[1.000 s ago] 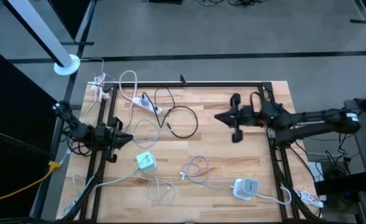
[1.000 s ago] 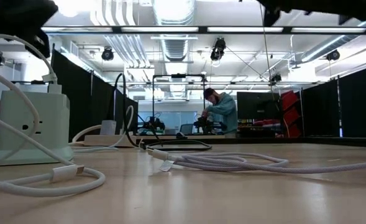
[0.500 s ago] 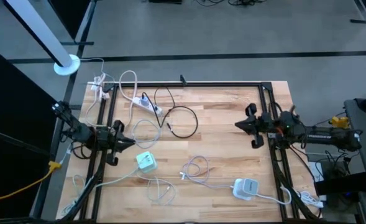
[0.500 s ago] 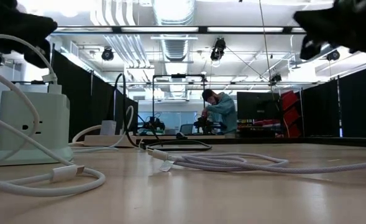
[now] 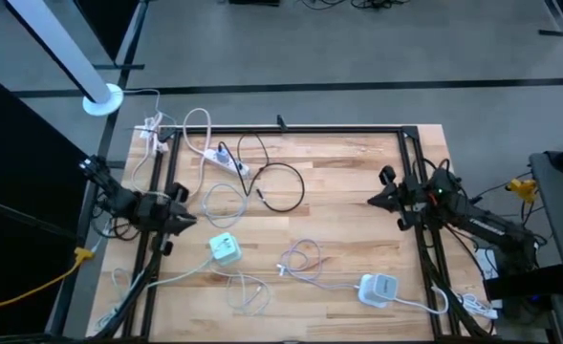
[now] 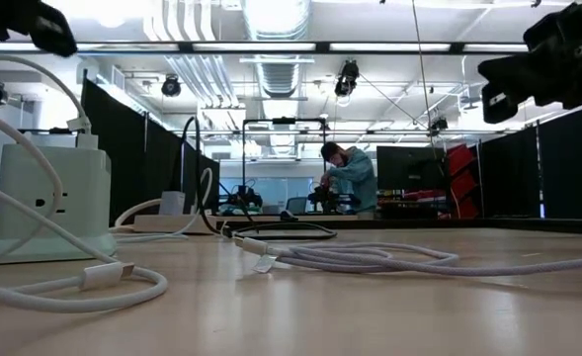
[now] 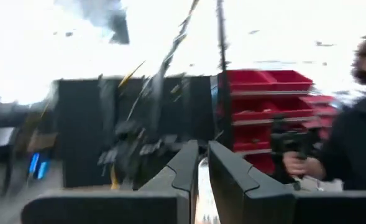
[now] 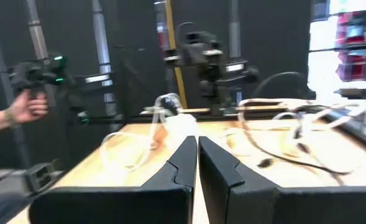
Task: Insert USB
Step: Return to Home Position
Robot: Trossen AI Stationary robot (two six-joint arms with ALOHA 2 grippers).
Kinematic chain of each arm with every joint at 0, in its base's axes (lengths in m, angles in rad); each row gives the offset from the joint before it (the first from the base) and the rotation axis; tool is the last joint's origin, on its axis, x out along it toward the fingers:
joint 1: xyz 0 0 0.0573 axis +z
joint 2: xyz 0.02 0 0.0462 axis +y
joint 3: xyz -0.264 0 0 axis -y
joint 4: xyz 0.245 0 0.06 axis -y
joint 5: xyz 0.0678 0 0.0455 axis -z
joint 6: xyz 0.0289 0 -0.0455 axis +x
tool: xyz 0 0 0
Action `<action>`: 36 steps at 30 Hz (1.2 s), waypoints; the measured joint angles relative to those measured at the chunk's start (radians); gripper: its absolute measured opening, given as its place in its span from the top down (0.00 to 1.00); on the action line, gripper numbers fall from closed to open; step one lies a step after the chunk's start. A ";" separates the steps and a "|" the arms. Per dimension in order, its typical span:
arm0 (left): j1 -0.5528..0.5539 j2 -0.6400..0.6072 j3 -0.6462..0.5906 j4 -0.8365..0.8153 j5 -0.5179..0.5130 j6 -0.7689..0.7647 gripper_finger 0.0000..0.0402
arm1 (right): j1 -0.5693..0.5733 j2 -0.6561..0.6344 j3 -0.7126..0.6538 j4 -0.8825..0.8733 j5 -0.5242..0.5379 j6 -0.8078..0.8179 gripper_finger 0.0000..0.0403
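A mint-green charger block (image 5: 225, 249) stands on the table's near left part; in the low view the block (image 6: 53, 198) rises at the left. A white USB cable (image 5: 303, 258) lies coiled near the middle, its plug (image 6: 264, 263) flat on the wood. A white charger (image 5: 378, 289) lies toward the near right corner. My left gripper (image 5: 191, 219) hovers shut at the left edge, a short way left of the block and farther from the near edge. My right gripper (image 5: 373, 201) hovers shut by the right frame rail, above the table. Both hold nothing.
A white power strip (image 5: 231, 162) and a black cable loop (image 5: 281, 186) lie at the far left-centre. More white cable (image 5: 248, 291) trails along the near edge. Black frame rails (image 5: 424, 239) run along both sides. A person (image 6: 355, 178) stands in the room beyond.
My right gripper has drawn back from over the table's centre-right toward the right edge and slightly toward the near edge, staying shut. My left gripper has pulled back a little toward the left edge. The chargers and cables have not moved.
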 joint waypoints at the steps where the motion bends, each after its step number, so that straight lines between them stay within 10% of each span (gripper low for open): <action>1: 0.001 -0.002 0.000 0.000 0.031 0.046 0.94 | -0.018 0.000 0.000 0.000 0.000 0.000 1.00; 36: 0.507 0.006 0.000 -0.064 0.434 -0.238 0.94 | -0.095 0.091 0.000 0.155 0.097 0.014 1.00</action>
